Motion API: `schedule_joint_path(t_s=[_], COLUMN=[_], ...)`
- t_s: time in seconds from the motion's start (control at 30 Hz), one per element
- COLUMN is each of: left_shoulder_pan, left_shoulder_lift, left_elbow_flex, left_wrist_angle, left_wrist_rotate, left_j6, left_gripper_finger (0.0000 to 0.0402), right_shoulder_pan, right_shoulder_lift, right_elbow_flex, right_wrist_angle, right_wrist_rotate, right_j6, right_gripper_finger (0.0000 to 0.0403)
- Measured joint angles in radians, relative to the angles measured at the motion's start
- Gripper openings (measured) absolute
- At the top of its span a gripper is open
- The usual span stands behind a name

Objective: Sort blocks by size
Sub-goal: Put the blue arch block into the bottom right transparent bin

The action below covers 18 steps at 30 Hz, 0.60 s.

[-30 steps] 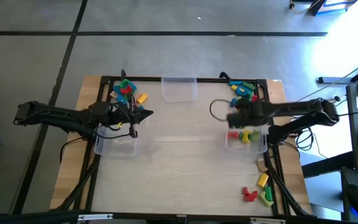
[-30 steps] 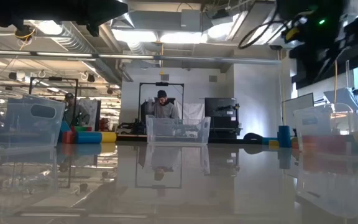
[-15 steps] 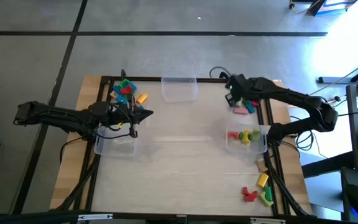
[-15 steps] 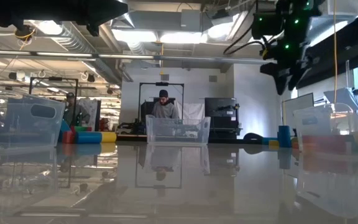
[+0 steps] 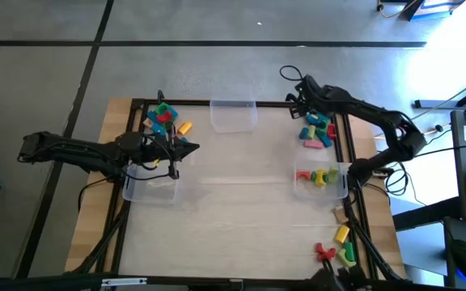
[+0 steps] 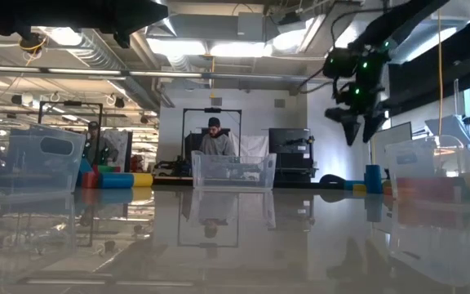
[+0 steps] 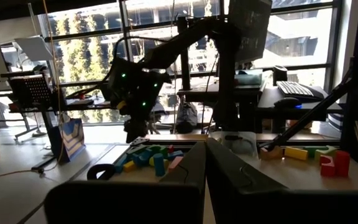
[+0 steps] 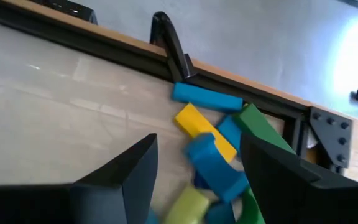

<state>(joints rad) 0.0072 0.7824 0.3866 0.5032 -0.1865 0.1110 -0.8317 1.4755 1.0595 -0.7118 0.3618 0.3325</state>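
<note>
The tabletop (image 5: 233, 218) is a pale wood surface framed by dark rails. Three clear bins stand on it: a far-centre bin (image 5: 233, 115), a left bin (image 5: 148, 186) and a right bin (image 5: 322, 182).

The left arm reaches in from the left side. The left gripper (image 5: 183, 149) hangs above the far edge of the left bin, next to the far-left pile. In the left wrist view its fingers (image 7: 229, 171) lie almost together with only a thin gap and hold nothing.

The right arm extends to the far right corner. The right gripper (image 5: 304, 95) hangs raised over the far-right pile; in the low view it (image 6: 357, 122) points downward, well above the surface. In the right wrist view its fingers (image 8: 126, 171) stand wide apart and empty, with blocks visible between them.

The blocks lie in four groups:
- far-left pile (image 5: 167, 120), beside the left gripper;
- far-right pile (image 5: 315, 128), at the corner rail;
- several blocks inside the right bin (image 5: 320, 175);
- near-right group (image 5: 336, 246), on the tabletop edge.
</note>
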Motion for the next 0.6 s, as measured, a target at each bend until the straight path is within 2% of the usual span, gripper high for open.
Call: schedule_joint_path(t_s=[0.27, 0.6], left_shoulder_pan=[0.000, 0.000], left_shoulder_lift=[0.000, 0.000], left_elbow_flex=[0.000, 0.000], left_wrist_angle=[-0.010, -0.022], left_wrist_rotate=[0.000, 0.000], left_j6=[-0.002, 0.000], left_gripper_finger=[0.0004, 0.0004], right_shoulder_pan=[-0.066, -0.081], right_shoulder_lift=[0.123, 0.201], right_elbow_flex=[0.000, 0.000], right_wrist_angle=[0.027, 0.019], right_wrist_rotate=[-0.025, -0.070], right_j6=[0.010, 0.148], right_gripper_finger=[0.0227, 0.0227])
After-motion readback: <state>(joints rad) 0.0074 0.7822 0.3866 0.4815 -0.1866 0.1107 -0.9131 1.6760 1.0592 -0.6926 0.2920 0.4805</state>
